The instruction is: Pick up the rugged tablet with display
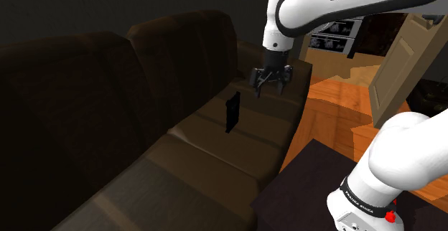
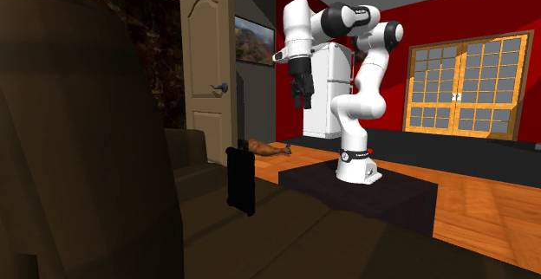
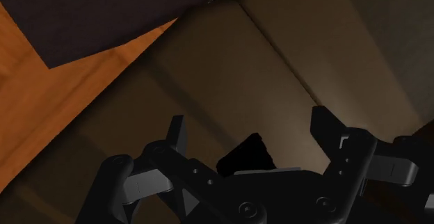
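Observation:
The tablet is a thin black slab standing upright on the seat of a dark brown couch. In the second exterior view the tablet stands on its edge around the middle of the couch's seat. My gripper hangs in the air above the seat, to the shoulder view's right of the tablet and clear of it. The gripper points down, well above the tablet. In the wrist view the fingers stand apart around nothing, and a dark corner of the tablet shows below the open gripper.
The couch's backrest rises along the shoulder view's left. A dark platform carries the arm's base beside the couch, on an orange wood floor. A wooden door, a white fridge and a red wall stand behind.

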Robot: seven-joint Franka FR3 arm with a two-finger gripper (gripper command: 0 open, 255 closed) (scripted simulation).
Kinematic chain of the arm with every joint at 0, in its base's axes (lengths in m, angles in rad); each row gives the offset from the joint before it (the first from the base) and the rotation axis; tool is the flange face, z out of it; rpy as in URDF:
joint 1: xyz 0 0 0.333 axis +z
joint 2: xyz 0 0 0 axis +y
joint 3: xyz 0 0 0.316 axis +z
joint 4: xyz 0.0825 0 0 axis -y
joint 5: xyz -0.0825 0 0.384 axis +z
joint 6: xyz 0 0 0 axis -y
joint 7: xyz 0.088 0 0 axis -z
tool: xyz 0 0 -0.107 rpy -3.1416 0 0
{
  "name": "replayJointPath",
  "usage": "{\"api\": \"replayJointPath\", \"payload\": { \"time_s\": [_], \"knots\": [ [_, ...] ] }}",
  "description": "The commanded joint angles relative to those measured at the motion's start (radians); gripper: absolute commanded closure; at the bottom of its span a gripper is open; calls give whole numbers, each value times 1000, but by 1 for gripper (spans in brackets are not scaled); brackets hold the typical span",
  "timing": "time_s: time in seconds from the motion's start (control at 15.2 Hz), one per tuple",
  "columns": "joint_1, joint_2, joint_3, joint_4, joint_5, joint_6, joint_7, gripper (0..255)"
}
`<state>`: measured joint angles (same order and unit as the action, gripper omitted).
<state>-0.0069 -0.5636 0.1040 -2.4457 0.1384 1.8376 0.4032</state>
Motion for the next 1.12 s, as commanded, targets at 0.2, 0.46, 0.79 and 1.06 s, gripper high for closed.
{"api": "replayJointPath", "payload": {
  "time_s": [0.2, 0.46, 0.79, 1.06],
  "knots": [
    [-35, 172, 90, 50, -20, 163, 209, 0],
    [-69, 325, 145, 120, -78, 265, 384, 0],
    [-101, 523, 183, 241, -198, 350, 618, 0],
    [-102, 646, 178, 334, -285, 375, 762, 0]
  ]
}}
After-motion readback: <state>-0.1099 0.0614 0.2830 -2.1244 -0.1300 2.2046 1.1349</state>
